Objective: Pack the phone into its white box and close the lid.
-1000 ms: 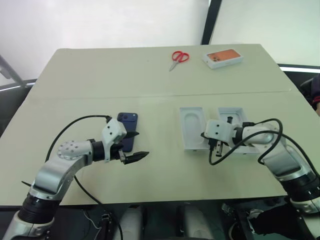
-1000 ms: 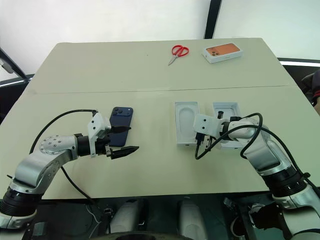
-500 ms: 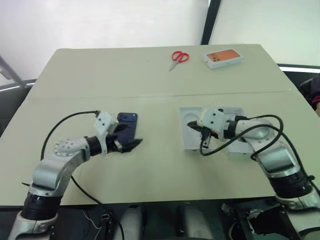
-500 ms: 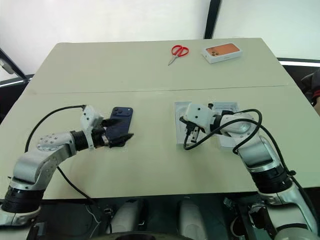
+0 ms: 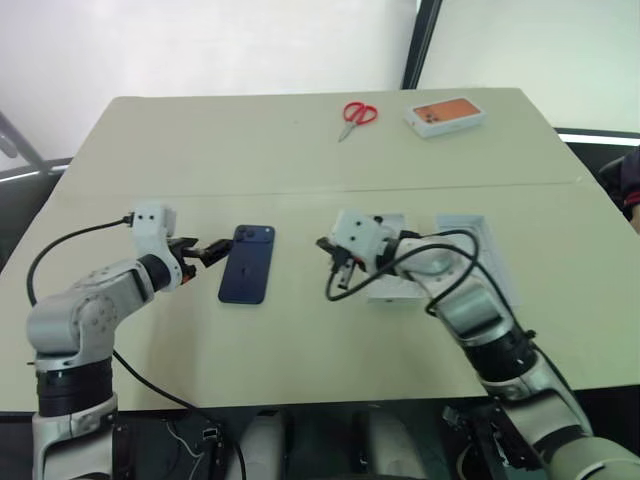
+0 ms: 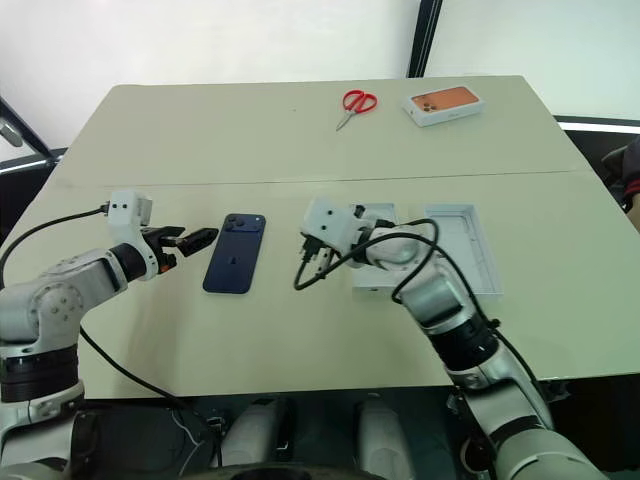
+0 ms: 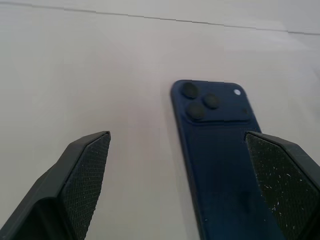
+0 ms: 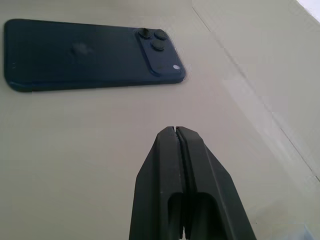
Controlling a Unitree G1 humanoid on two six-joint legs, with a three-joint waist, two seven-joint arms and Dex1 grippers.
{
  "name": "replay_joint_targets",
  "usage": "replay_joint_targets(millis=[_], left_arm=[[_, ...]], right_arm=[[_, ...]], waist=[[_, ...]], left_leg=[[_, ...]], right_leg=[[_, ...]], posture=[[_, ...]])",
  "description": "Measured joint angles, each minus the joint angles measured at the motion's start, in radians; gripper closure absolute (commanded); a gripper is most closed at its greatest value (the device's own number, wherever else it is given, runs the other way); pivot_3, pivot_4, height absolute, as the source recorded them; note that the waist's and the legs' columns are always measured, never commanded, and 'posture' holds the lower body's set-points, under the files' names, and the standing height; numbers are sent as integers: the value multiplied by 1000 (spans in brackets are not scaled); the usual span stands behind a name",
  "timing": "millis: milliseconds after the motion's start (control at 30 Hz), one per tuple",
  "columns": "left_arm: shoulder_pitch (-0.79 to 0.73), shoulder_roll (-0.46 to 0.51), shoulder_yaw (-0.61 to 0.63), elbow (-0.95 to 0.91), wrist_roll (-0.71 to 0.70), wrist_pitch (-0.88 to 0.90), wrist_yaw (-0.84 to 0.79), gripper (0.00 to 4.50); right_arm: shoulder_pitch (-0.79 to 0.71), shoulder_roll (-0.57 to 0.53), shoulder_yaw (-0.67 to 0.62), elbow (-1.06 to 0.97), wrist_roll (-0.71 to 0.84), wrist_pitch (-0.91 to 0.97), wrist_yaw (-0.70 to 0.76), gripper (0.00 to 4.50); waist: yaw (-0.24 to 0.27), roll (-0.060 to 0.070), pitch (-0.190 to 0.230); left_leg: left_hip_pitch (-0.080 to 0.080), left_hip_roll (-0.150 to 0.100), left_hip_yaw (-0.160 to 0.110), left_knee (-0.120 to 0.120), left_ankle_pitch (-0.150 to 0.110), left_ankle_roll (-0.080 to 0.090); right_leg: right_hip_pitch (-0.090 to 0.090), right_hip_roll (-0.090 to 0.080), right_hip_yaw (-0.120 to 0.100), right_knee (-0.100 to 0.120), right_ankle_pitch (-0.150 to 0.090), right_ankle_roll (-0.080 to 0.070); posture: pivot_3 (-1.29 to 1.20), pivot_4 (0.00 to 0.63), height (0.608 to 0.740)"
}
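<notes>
The dark navy phone [image 5: 247,264] lies flat, back up, on the pale table, its lenses at the far end. My left gripper [image 5: 215,247] hovers open just left of it, its fingers [image 7: 87,170] spread wide with the phone's camera end between and ahead of them. My right gripper [image 5: 324,244] is shut and empty a short way right of the phone, pointing at it [image 8: 90,55]. A white piece with an oval recess [image 5: 392,288] lies partly under my right arm. A plain white open tray [image 6: 470,262] lies further right. Which one is the white box or the lid I cannot tell.
Red scissors [image 5: 358,115] and an orange-topped white box [image 5: 446,115] lie at the far side of the table. A seam [image 5: 300,192] runs across the tabletop beyond the phone. Black cables loop off both wrists.
My left gripper swung off the phone to its left side and now points at it. My right gripper moved left from over the white pieces toward the phone. The phone stayed put.
</notes>
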Motion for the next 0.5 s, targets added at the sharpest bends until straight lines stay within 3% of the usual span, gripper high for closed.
replay_joint_targets(millis=[500], left_arm=[[-12,-38,95,-9,-96,146,32,0]], right_arm=[[11,-13,19,51,-38,-5,2,4461]], waist=[[-4,0,0]], left_leg=[[0,0,0,-1,0,-1]], right_leg=[[-1,0,0,0,0,0]], posture=[[0,150,740]])
